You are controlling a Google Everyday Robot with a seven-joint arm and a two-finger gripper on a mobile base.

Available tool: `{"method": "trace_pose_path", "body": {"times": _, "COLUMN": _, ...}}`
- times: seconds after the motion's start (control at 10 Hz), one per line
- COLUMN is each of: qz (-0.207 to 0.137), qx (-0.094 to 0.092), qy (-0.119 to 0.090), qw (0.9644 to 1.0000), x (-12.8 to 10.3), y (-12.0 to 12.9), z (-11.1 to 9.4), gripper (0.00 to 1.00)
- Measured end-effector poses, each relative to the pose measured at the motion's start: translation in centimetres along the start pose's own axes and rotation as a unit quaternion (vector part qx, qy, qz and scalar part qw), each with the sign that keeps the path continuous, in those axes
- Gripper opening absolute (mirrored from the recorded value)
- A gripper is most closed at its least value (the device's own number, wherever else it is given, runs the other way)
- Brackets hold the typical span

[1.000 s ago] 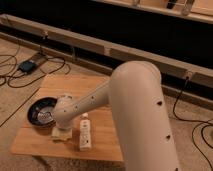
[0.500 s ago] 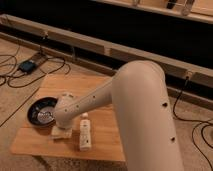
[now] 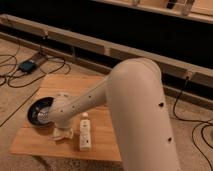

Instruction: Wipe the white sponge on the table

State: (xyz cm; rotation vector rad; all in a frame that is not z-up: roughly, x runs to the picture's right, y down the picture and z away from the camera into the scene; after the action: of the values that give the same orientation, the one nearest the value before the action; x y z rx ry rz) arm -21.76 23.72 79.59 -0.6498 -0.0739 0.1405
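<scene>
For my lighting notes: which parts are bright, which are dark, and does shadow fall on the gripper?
Camera view: warm, dim light; table and arm lit, far wall nearly black. Camera view: the gripper, low over the table between bowl and bottle, looks softly shaded by the arm; no glare.

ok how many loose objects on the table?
3: dark bowl at left edge, white bottle front centre, white sponge between them, pinched in the gripper. Arm may hide more.
</scene>
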Motion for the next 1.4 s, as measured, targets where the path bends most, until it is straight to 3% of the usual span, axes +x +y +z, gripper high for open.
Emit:
{"method": "trace_pose_path", "body": {"times": 0.3, "qz": -0.027, "qx": 0.014, "qy": 0.033, "qw": 0.999, "x": -0.8, "y": 0.6, "z": -0.2, "gripper": 0.0}}
{"method": "trace_pose_path", "body": {"times": 0.6, "qz": -0.028, "qx": 0.019, "qy": 0.067, "qw": 0.9972, "x": -0.5, "y": 0.6, "z": 0.0, "gripper": 0.0}}
{"method": "trace_pose_path", "body": {"times": 0.9, "qz": -0.011, "qx": 0.019, "qy": 0.092, "qw": 0.9955, "x": 0.4, "y": -0.5, "z": 0.6, "gripper": 0.0}}
{"method": "trace_pose_path", "body": {"times": 1.4, "qz": 0.031, "qx": 0.027, "qy": 0.114, "qw": 0.9926, "x": 2.8, "y": -3.5, "z": 0.8, "gripper": 0.0}}
